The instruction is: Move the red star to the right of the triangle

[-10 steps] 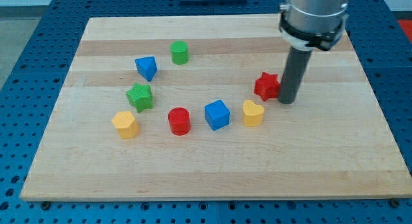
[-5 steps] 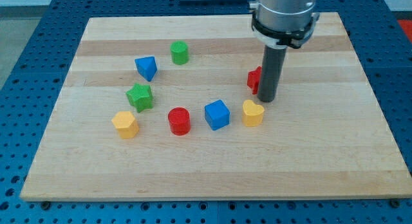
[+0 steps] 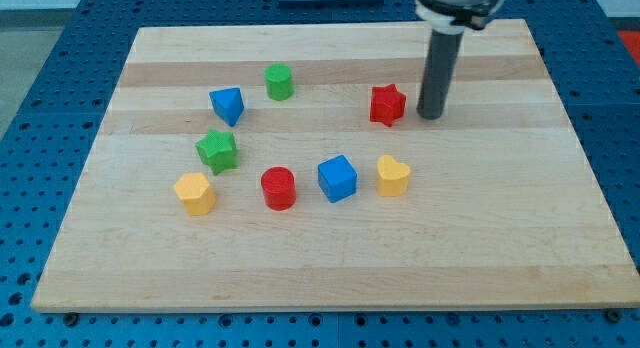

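The red star [image 3: 387, 104] lies right of the board's middle, toward the view's top. My tip [image 3: 431, 115] stands just to its right, a small gap apart. The blue triangle [image 3: 228, 105] lies far to the star's left, at about the same height in the view. The rod rises from the tip to the view's top edge.
A green cylinder [image 3: 279, 82] sits up and right of the triangle. A green star [image 3: 217, 150], yellow hexagon [image 3: 194, 193], red cylinder [image 3: 278, 187], blue cube [image 3: 337, 178] and yellow heart [image 3: 393, 175] form an arc below. The wooden board [image 3: 500, 248] lies on a blue perforated table.
The red star has slid up and to the left. My tip swung from its right side to its lower right, then moved up and now stands to its right.
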